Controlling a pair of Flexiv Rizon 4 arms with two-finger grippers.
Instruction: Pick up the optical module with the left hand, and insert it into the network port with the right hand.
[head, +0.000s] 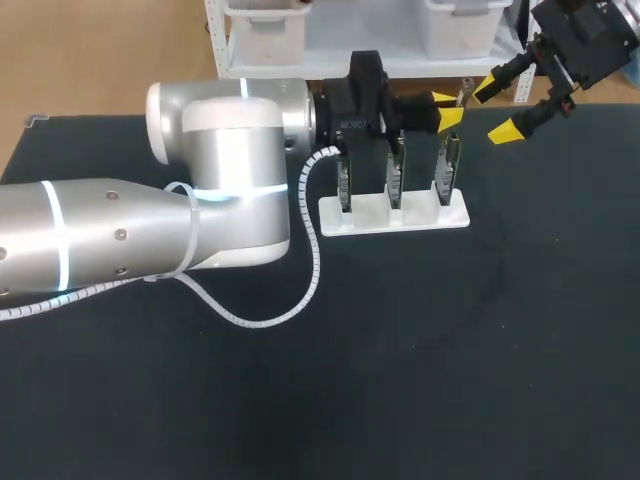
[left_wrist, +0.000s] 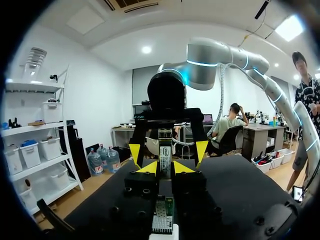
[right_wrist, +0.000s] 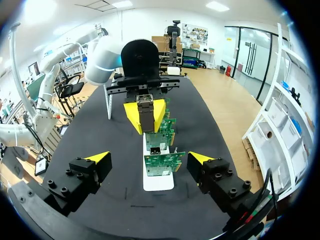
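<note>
My left gripper (head: 447, 110) hangs over the right end of the white stand (head: 345, 224), shut on the optical module (head: 464, 95), a slim grey metal bar (left_wrist: 165, 159) pinched between its yellow tips. In the right wrist view the module (right_wrist: 146, 114) points toward my right gripper (right_wrist: 149, 158), which stands wide open and holds nothing. That right gripper (head: 497, 108) sits just right of the module, facing it and apart from it. Three green network cards (right_wrist: 161, 161) stand upright in the stand, and a silver port cage (right_wrist: 155, 149) shows on the nearest one.
A white coiled cable (head: 312, 262) loops from my left arm above the black tabletop (head: 480, 350). My left arm's bulky grey body (head: 230, 180) covers the table's left rear. The stand's far cards are partly hidden behind my left wrist.
</note>
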